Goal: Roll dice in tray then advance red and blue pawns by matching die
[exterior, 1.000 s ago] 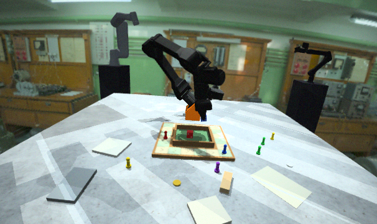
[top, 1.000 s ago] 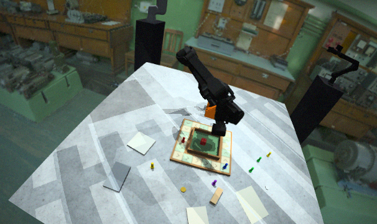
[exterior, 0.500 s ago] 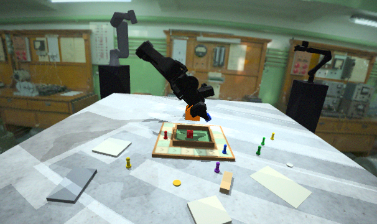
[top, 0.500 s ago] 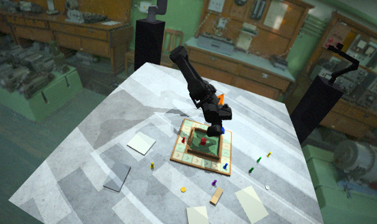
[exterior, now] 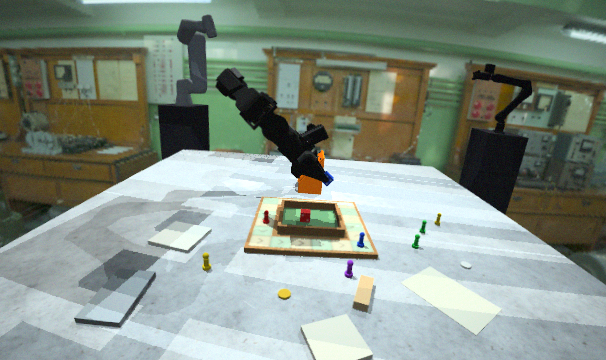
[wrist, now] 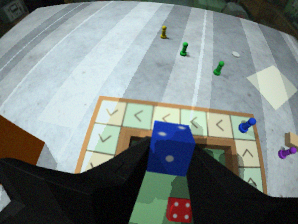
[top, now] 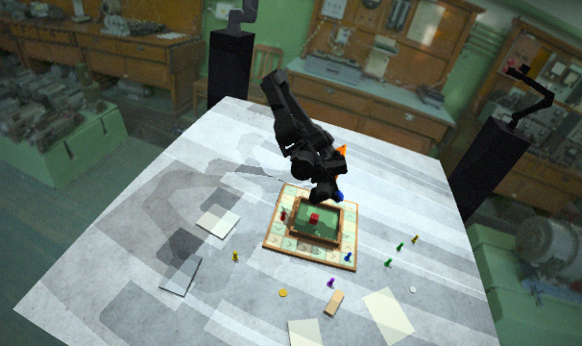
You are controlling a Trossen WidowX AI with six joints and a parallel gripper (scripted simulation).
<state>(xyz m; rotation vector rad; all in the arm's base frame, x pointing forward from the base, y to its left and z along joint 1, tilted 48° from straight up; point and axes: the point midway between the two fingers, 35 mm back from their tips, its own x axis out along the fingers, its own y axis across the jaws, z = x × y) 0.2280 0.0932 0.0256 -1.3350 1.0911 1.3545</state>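
My gripper is shut on the blue die, held in the air near the tray's far side. The red die lies in the green-floored tray; one face shows a pip near each corner. The tray sits on the arrowed board. The red pawn stands on the board's left side. The blue pawn stands at its front right corner.
A purple pawn and a wooden block are before the board. A yellow pawn stands front left. Green pawns and another yellow pawn stand right. An orange piece is behind the board.
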